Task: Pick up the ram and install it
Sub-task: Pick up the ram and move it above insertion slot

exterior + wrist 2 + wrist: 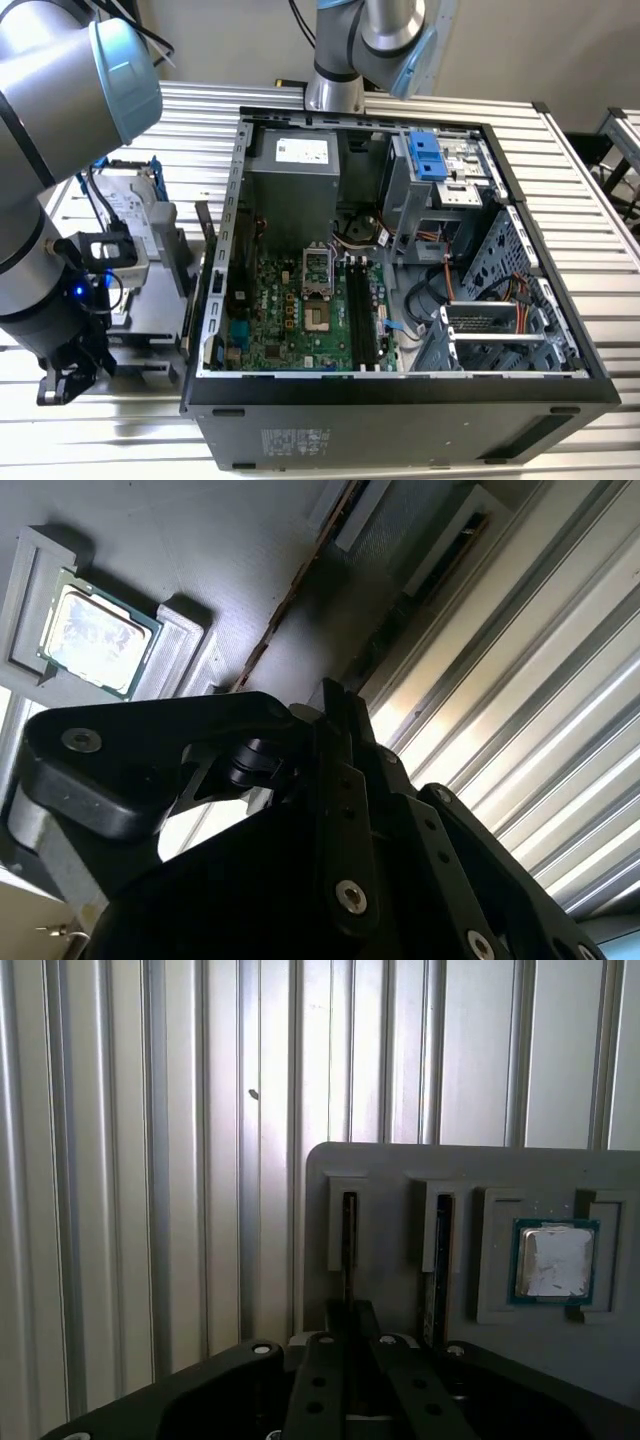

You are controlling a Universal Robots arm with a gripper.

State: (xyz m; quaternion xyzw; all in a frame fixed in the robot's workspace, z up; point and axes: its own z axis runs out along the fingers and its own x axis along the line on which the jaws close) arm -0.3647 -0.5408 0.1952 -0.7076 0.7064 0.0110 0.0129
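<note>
1. Step in hand: the pick. The ram [349,1235] stands on edge in its guide on the grey tray [400,1165], which lies on the ribbed tabletop [150,1160]. It is in the guide farther from the square chip [555,1262]. A second stick [441,1250] stands in the guide next to the chip. The ram sits down in its guide, so I judge it not yet lifted.
2. Hand [350,1312]: drawn narrow and set in line with the ram, around the middle of the stick's length. I judge it only partly closed, not yet gripping the ram. Any contact is hidden behind the dark linkage in both wrist views, so this is unconfirmed.
3. Install: not begun. In the exterior view the black slots [362,312] on the board inside the case [400,420] carry no stick. The tray lies outside the case, on the exterior view's left of it.
4. Requirement, in my judgement: a square pinch across the thin board and a draw straight along the guide, so the ram does not bind or tilt against the walls. The second stick stands near and must not be caught. The later carry has to clear the case's side wall.
5. Pose: in the exterior view the arm [60,120] stands at the exterior view's left, with its wrist turned downward. The hand hangs low, just above the tabletop at the tray's near end
</note>
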